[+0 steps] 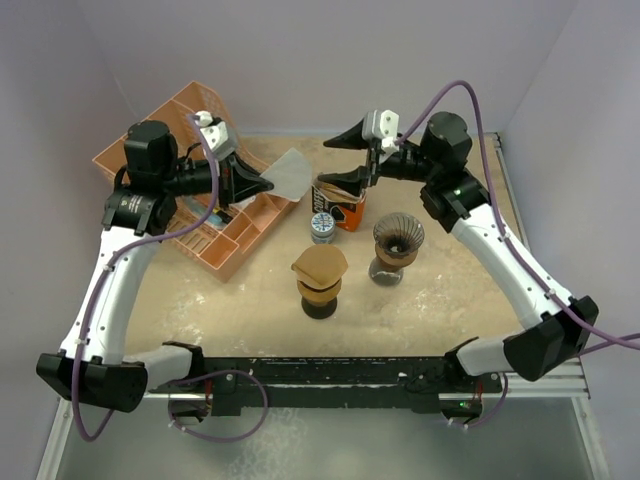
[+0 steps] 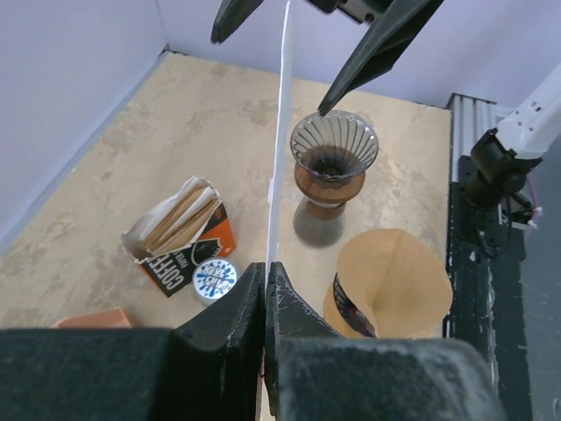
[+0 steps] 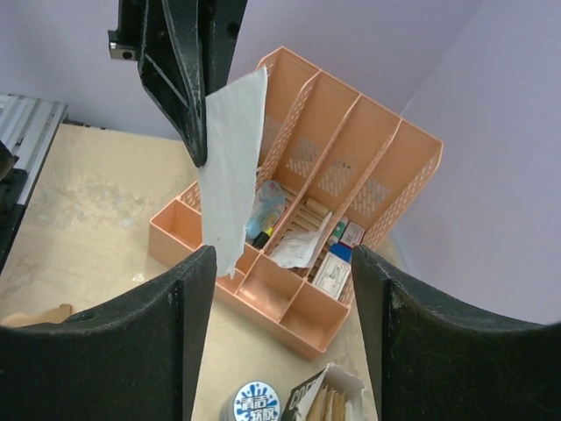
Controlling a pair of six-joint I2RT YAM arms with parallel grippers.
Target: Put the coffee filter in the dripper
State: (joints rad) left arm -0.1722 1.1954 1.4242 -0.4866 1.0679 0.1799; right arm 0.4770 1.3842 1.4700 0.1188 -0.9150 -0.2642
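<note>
My left gripper (image 1: 264, 184) is shut on a white paper coffee filter (image 1: 291, 171), held up in the air over the table's back left. In the left wrist view the coffee filter (image 2: 280, 132) shows edge-on, rising from the closed jaws of the left gripper (image 2: 265, 274). The empty glass dripper (image 1: 398, 236) stands on its dark base right of centre; the left wrist view shows the dripper (image 2: 334, 152) beyond the filter. My right gripper (image 1: 343, 160) hangs open just right of the filter, nothing between its fingers. In the right wrist view, the filter (image 3: 232, 167) hangs ahead of the right gripper (image 3: 282, 259).
A second dripper with a brown filter (image 1: 320, 267) stands mid-table. An orange-and-black filter box (image 1: 337, 206) and a small round tin (image 1: 322, 227) sit behind it. An orange desk organiser (image 1: 190, 222) holding small items fills the back left. Walls close in on three sides.
</note>
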